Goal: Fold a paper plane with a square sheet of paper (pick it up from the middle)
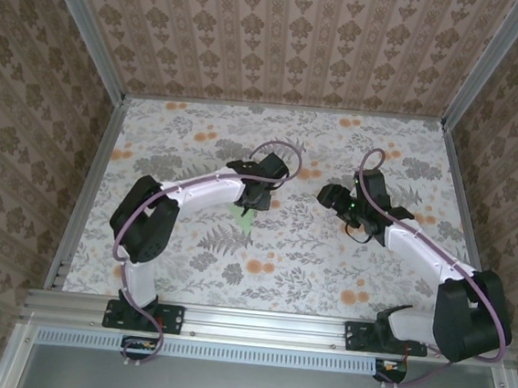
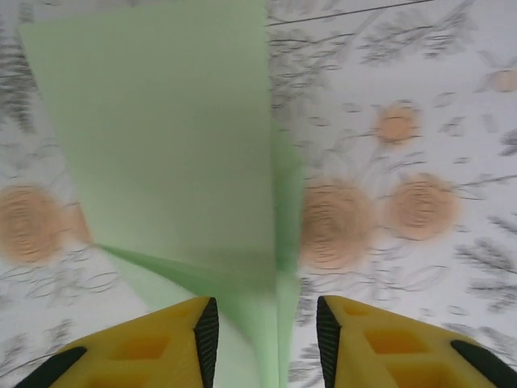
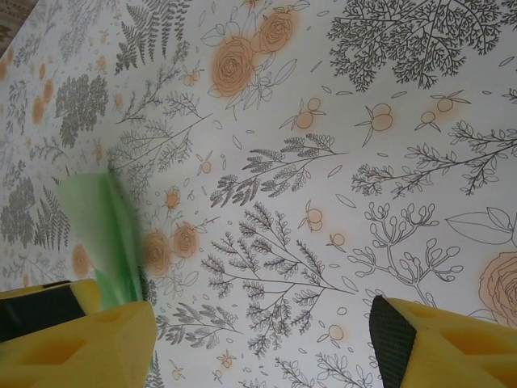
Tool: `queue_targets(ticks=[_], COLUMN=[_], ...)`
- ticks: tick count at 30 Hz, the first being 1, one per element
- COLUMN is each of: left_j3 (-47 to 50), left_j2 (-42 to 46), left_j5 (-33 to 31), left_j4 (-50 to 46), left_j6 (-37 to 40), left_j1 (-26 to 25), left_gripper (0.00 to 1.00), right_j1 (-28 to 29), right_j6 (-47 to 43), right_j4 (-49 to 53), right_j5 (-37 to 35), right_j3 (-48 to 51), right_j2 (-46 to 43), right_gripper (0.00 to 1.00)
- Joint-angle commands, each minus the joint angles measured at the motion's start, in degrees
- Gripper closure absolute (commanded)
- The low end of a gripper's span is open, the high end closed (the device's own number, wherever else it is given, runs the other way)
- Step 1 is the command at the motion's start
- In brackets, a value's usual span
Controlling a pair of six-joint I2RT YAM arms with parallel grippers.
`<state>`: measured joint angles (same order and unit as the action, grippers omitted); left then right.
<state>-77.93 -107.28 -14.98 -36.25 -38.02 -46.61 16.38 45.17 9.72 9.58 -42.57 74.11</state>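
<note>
Overhead, table (image 1: 370, 278): floral worktop, walled on three sides.
Overhead, left gripper (image 1: 257, 194): points down near the worktop's middle, slightly toward the left edge.
Overhead, paper plane (image 1: 244, 216): pale green sliver just under that gripper, on its near side.
Overhead, right gripper (image 1: 330, 196): near the middle, toward the right edge, apart from the paper.
Left wrist, left gripper (image 2: 266, 319): yellow fingers (image 2: 161, 347) apart, not pinching.
Left wrist, paper plane (image 2: 161, 137): folded green paper running between the fingers and out over the worktop, with a narrow flap along its right side. Whether it touches a pad, I cannot tell.
Right wrist, right gripper (image 3: 262, 331): fingers wide apart, bare worktop between them.
Right wrist, paper plane (image 3: 97, 218): blurred green beyond the finger at the view's left.
</note>
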Motion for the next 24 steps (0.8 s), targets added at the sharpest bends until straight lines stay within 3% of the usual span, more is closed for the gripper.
queue_targets(ticks=[1, 6, 15, 24], left_j3=[2.4, 10.23, 23.99, 31.57], left_j2=[4.37, 12.83, 26.71, 34.11], left_j5=[11.44, 17.15, 11.33, 11.63], left_j4=[7.19, 13.29, 12.47, 12.3], left_j6=[-0.67, -1.13, -2.06, -3.84], left_j1=[2.79, 8.19, 18.59, 25.62], left_gripper=[0.51, 0.33, 0.04, 0.0], right_j1=[0.51, 6.33, 22.89, 29.04], right_j6=[0.45, 1.22, 3.21, 2.35], right_j4=[1.46, 0.07, -2.56, 2.27], right_j5=[-0.52, 0.11, 0.96, 4.09], right_j3=[0.69, -2.31, -16.5, -32.36], right_j2=[-0.76, 4.22, 21.98, 38.69], right_gripper=[0.28, 0.35, 0.56, 0.61])
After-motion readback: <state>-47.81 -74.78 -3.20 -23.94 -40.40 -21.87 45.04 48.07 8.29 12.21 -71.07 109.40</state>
